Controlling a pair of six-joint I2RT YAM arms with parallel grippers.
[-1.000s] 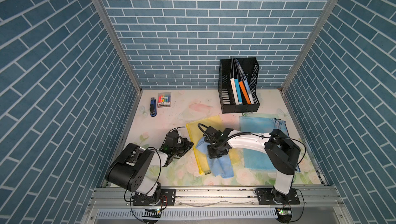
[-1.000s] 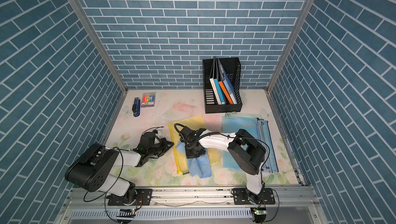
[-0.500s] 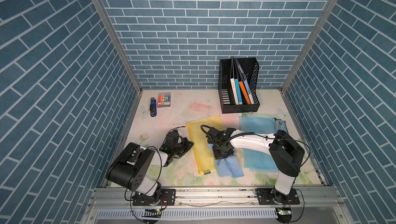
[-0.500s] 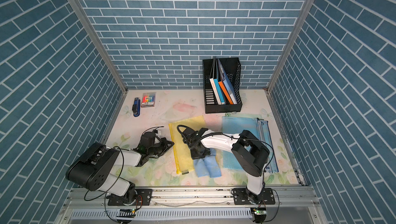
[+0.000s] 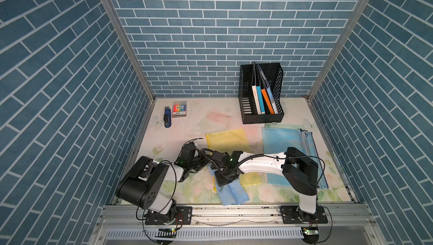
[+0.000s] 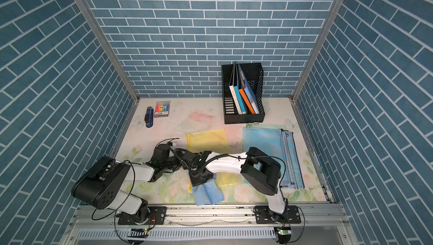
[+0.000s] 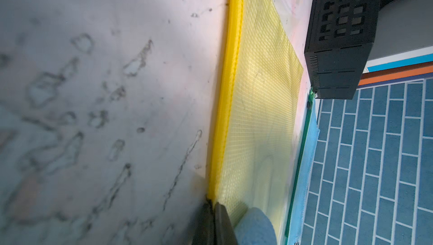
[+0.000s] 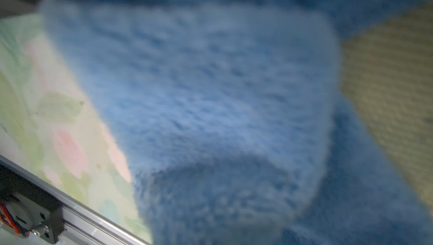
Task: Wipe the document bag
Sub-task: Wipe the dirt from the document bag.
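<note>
Wiping stroke in hand: the right gripper (image 5: 225, 180), jaws hidden under the wrist but by all signs clamped on the blue cloth (image 5: 232, 193), sits at the near end of the yellow document bag (image 5: 226, 139), flat mid-table. The left gripper (image 7: 212, 208), fingers pressed together, pinches its zip edge (image 7: 230, 68). Next, I'd say: sweep lightly up the mesh. The blue bag (image 5: 280, 138) lies beside, the file rack (image 5: 261, 112) beyond; the wrists crowd each other
</note>
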